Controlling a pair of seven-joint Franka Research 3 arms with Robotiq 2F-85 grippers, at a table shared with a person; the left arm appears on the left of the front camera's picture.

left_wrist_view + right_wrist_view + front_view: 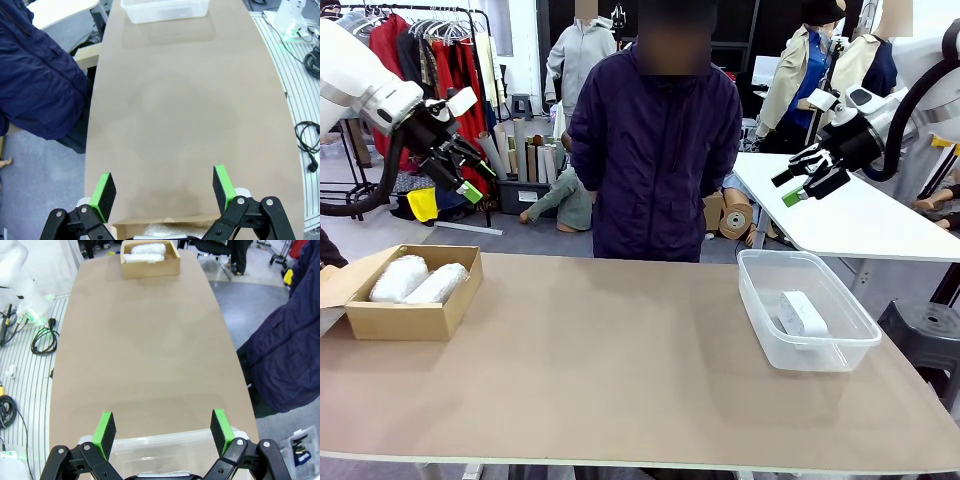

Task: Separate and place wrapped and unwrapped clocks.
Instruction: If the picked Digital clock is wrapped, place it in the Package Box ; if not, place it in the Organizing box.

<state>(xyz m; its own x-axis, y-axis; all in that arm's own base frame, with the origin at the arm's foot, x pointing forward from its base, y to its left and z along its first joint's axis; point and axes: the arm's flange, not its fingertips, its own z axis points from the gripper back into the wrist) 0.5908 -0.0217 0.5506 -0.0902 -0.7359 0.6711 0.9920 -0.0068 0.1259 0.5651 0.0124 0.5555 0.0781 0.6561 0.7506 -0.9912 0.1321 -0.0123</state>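
Two bubble-wrapped clocks (418,281) lie side by side in an open cardboard box (408,321) at the table's left end; the right wrist view has them far off, the wrapped clocks (145,253) in the box (150,267). The bare white clock (802,314) rests in a clear plastic bin (775,346) on the right. My left gripper (472,173) hangs open high above the box, and in its wrist view the left gripper (163,196) holds nothing. My right gripper (802,180) is open, raised above the bin; the right gripper (163,435) is empty over the bin's rim (165,445).
A person in a dark blue jacket (653,150) stands at the far edge of the brown table (610,360). A white table (860,215) stands behind on the right. The clear bin (165,10) shows at the far end in the left wrist view.
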